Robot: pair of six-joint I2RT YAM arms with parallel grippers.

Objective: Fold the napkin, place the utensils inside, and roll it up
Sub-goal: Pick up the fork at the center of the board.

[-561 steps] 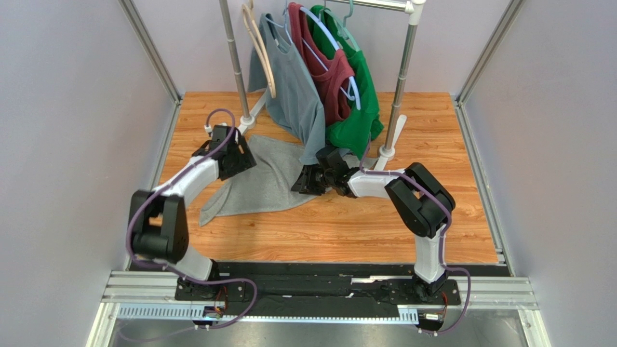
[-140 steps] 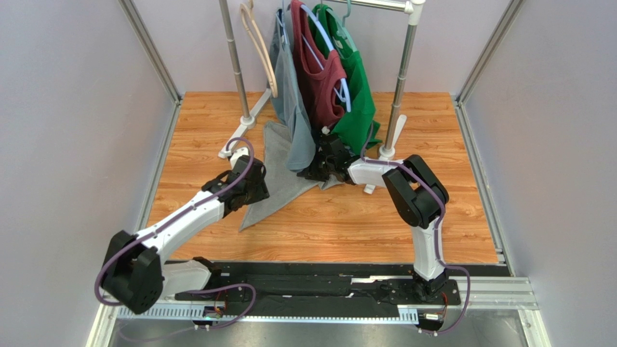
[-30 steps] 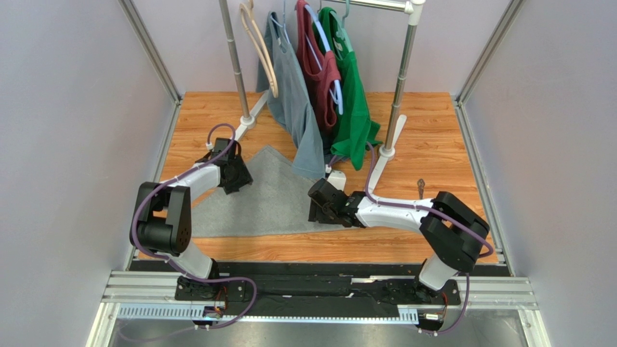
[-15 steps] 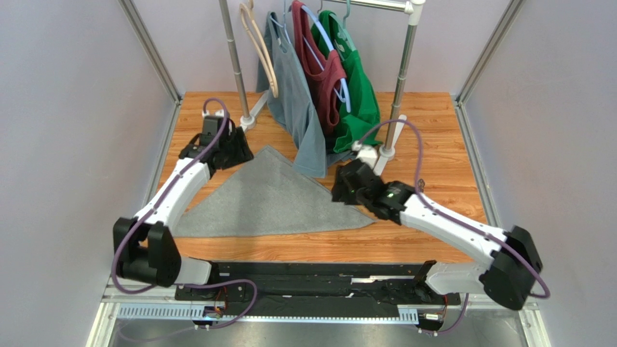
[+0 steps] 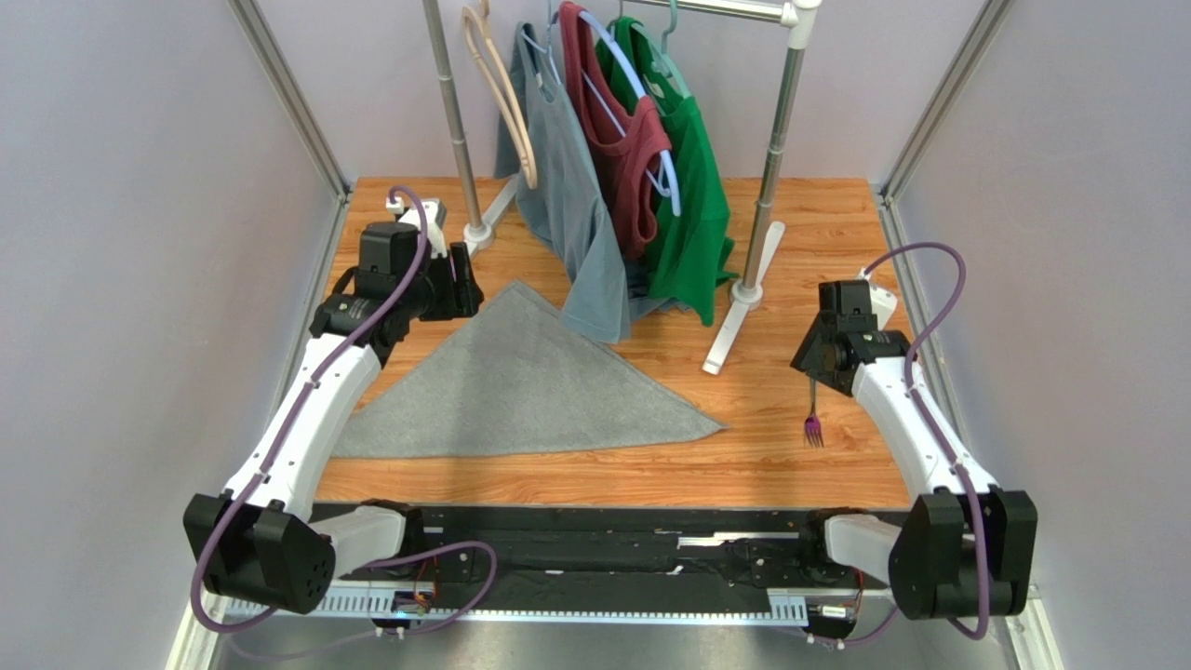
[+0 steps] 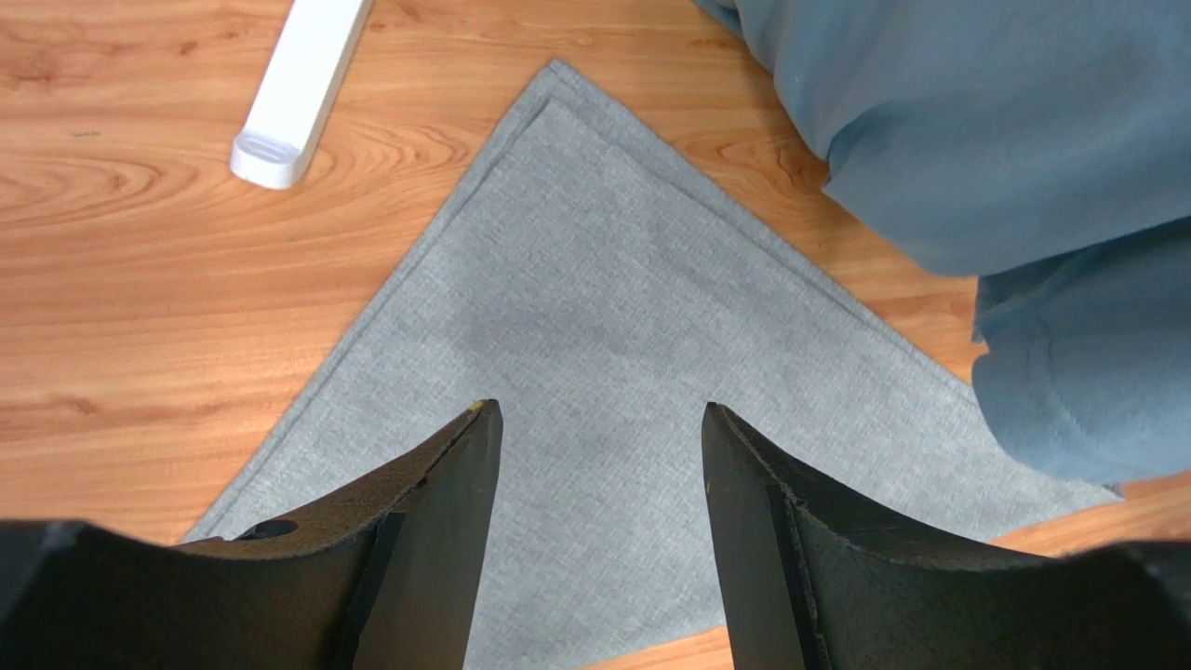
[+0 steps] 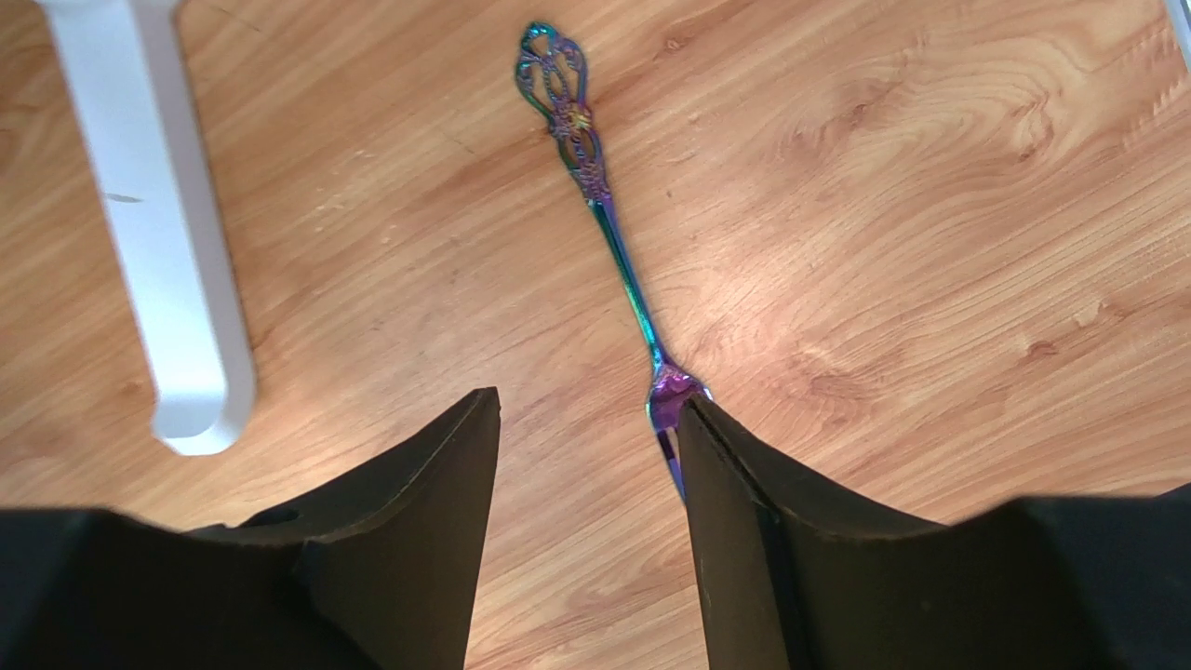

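Napkin lying folded at centre frame — soft, limp, probably pinching corner best. Fork looking slim, stiff, slippery — taking mid-handle. Left gripper, right gripper hovering released, empty.

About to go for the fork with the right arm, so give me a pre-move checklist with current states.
1. Napkin folded into a flat triangle: ok.
2. Fork lying free, apart from napkin: ok.
3. Right gripper open above fork: ok.
4. Fork centred between its jaws: not ok, tines sit by one finger.
5. Left gripper open, empty: ok.
6. Hanging grey shirt clear of napkin: cannot tell, overlaps its far edge in view.
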